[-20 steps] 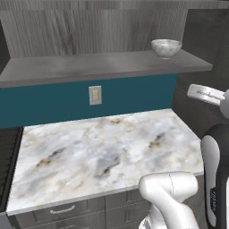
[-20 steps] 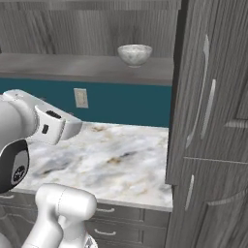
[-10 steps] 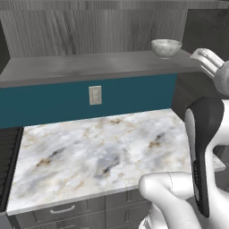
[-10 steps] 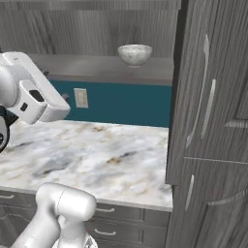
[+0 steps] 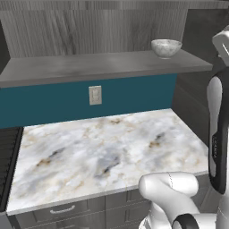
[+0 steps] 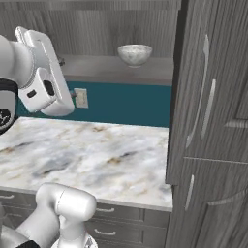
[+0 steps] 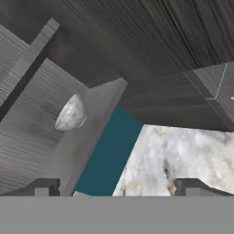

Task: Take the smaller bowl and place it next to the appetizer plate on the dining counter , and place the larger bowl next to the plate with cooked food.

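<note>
On grey shelf, one smaller bowl, tool spread

Our white arm rises upright from its base, forearm vertical at the frame edge, wrist and hand raised high and rolled well over, our end effector empty, its two dark fingertips set wide apart at the bottom of the hand view.
</note>
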